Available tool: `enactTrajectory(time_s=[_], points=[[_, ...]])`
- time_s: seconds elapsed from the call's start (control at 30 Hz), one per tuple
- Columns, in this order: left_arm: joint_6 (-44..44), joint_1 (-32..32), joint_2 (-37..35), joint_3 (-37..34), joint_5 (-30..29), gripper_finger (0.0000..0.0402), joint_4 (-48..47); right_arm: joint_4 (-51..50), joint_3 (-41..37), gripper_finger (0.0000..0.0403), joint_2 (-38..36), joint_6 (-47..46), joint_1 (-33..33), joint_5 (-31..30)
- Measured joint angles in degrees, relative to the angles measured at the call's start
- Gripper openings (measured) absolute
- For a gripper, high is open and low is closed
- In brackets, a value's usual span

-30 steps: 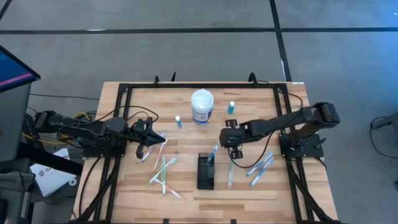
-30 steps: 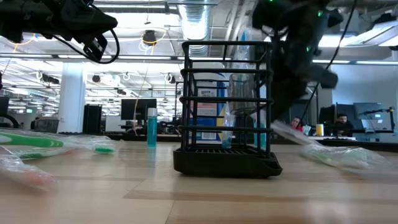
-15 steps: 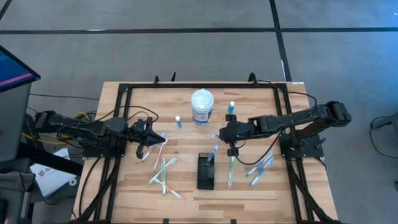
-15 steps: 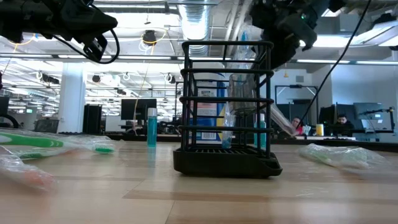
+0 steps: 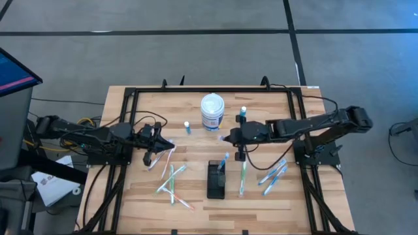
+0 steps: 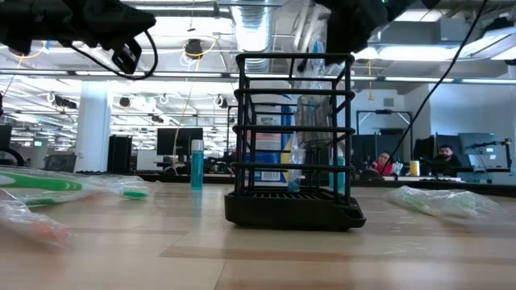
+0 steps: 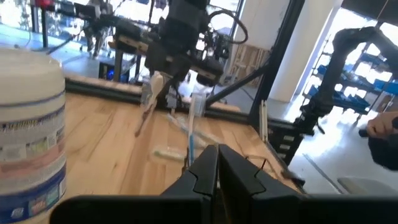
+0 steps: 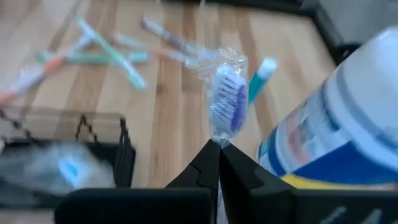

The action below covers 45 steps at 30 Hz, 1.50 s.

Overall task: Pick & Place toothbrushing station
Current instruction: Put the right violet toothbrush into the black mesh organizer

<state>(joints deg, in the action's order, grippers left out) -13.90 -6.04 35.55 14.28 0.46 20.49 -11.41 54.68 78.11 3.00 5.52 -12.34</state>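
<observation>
As the right gripper (image 5: 236, 138), clamped on a clear-wrapped purple-bristled toothbrush (image 8: 226, 104), shifts leftward above centre frame, a handover to the left gripper nears.

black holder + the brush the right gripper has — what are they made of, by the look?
Toothbrushing station: looks like thin wire or rod, matte black coating; open grid bars you can see through, on a solid, likely plastic base tray. Toothbrush held in the right gripper: purple and white bristles, probably nylon, sealed in a clear crinkled film, glossy with wrinkles, likely plastic wrap. Its handle is hidden.
</observation>
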Motion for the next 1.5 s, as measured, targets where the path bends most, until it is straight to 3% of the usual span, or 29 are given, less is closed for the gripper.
enactTrajectory(time_s=[0.33,0.6,0.77,1.03,1.23,1.5], points=[[4.9,0.0,13.6,0.0,-0.5,0.0008,19.4,8.6,0.0,0.0,-1.7,0.5,-0.1,0.4],[5.1,0.7,25.0,0.1,-4.1,0.002,32.5,14.2,0.0,0.0,-1.7,0.6,0.1,1.5],[5.7,1.0,29.6,4.0,-4.1,0.0059,33.3,16.6,0.0,0.0,-1.7,1.4,0.1,3.7],[14.7,1.1,38.8,13.0,-4.5,0.0119,33.2,17.7,0.0,0.0,-1.7,1.0,0.1,3.7],[15.6,2.1,45.9,18.7,-6.7,0.014,33.2,18.0,0.0,0.0,-1.7,1.0,0.2,3.7],[15.4,3.5,49.7,22.0,-6.9,0.0154,33.3,17.9,0.0,0.0,-1.7,1.0,0.1,3.7]])
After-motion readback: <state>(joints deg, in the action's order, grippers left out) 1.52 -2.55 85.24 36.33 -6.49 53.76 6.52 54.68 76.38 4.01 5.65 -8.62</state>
